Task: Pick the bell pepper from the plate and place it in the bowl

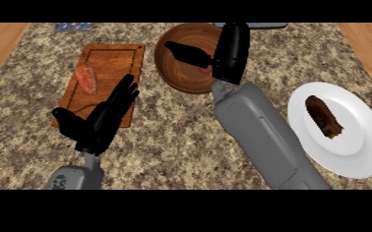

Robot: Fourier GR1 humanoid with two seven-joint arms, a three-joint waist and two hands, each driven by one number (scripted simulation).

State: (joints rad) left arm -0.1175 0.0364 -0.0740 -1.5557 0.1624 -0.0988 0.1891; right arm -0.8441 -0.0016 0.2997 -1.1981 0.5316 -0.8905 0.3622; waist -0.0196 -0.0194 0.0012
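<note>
A brown wooden bowl (174,73) stands at the back centre of the counter. My right hand (231,54) hovers over its right half, fingers stretched toward the far rim and thumb spread out to the left. A small red patch of the bell pepper (205,69) shows inside the bowl, just below the thumb and beside the palm; the hand hides the rest of it. The white plate (349,152) lies at the right with a dark brown oblong item (323,116) on it. My left hand (102,120) rests open at the lower left, fingers up.
A wooden cutting board (109,59) lies left of the bowl with an orange-red oblong vegetable (85,77) on it. My left hand overlaps the board's near corner. My grey right forearm (258,137) crosses the counter between bowl and plate.
</note>
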